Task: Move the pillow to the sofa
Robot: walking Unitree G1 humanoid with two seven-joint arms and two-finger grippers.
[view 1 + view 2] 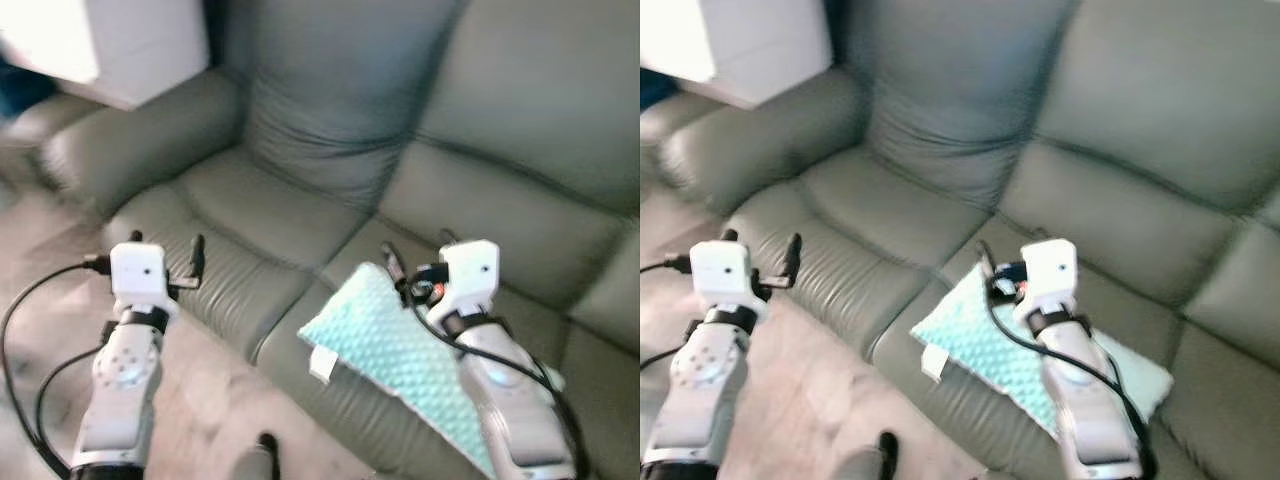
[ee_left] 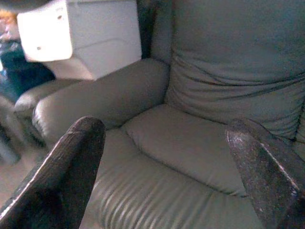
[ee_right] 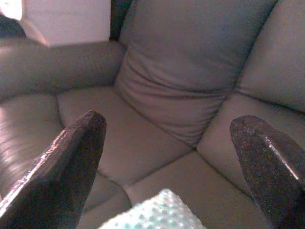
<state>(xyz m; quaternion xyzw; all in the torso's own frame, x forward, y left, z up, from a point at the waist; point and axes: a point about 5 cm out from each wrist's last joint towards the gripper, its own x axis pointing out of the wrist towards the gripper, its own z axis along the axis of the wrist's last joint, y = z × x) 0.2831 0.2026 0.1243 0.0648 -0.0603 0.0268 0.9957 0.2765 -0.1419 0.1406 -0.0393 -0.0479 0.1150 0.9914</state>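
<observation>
Looking down, we see the mint pillow (image 1: 400, 350) lying on the grey sofa (image 1: 330, 130) seat. Our right gripper (image 1: 415, 260) hovers just above it, fingers spread and empty; our left gripper (image 1: 165, 255) is likewise released near the seat's front edge.

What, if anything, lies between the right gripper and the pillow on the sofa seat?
Nothing visible does. The right gripper hangs open just above the far corner of the light blue pillow, which already lies on the grey sofa seat. The left gripper, also open, is off to the side over the next seat.
</observation>
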